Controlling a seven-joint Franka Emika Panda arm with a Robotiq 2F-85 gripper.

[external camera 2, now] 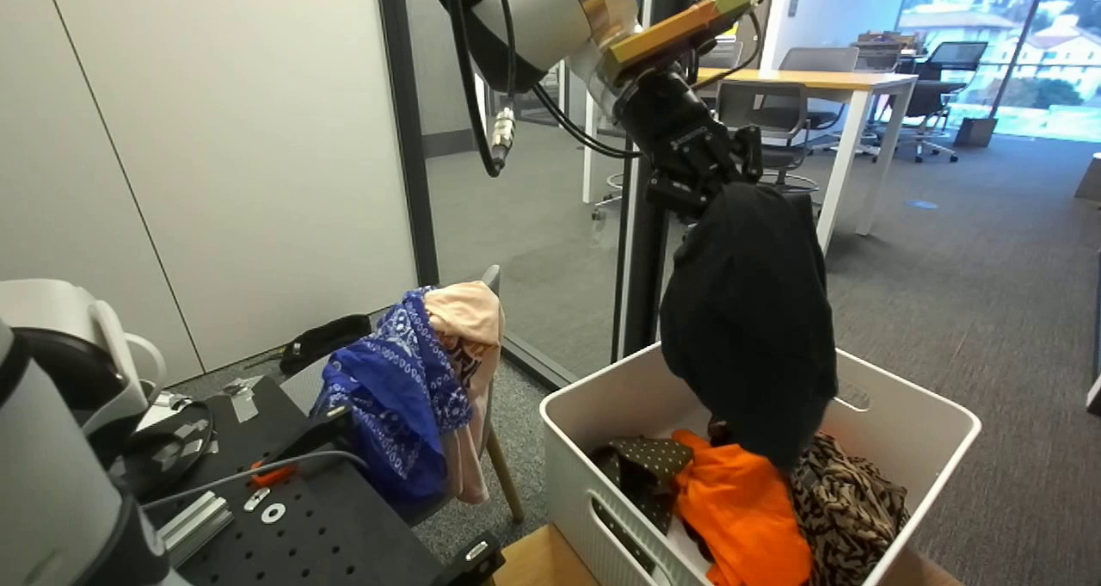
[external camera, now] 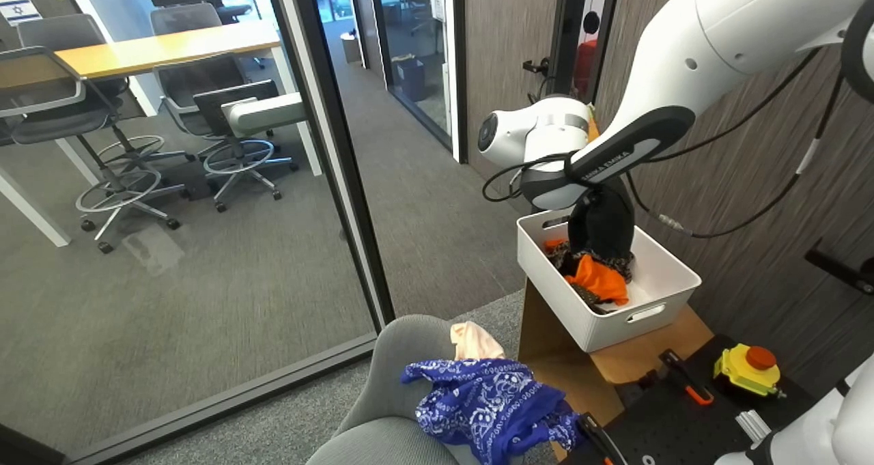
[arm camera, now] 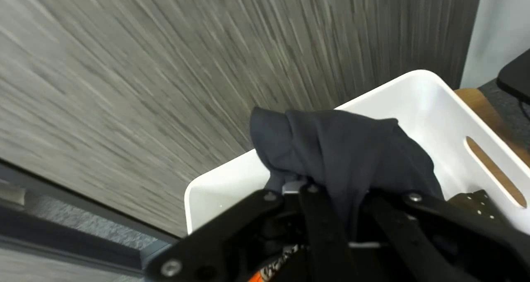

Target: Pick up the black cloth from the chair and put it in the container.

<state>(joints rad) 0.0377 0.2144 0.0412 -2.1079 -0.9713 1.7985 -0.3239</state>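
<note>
One white container (external camera 2: 563, 457) held three cloths: an orange cloth (external camera 2: 740, 508), a dotted cloth (external camera 2: 649, 461) and a brown patterned cloth (external camera 2: 847, 504). Two more, a blue bandana (external camera: 491, 403) and a peach cloth (external camera: 474, 342), draped one grey chair (external camera: 410, 342). The gripper (external camera 2: 721, 187) was clenched on one black cloth (external camera 2: 753, 311), which hung over the container. A yellow box (external camera: 736, 371) with a red button (external camera: 760, 358) showed only in an exterior view.

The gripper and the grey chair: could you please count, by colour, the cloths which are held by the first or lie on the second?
Black: 1 (black cloth in the gripper)
Blue: 1 (blue cloth on the grey chair)
Peach: 1 (peach cloth on the grey chair)
Total: 3
</note>
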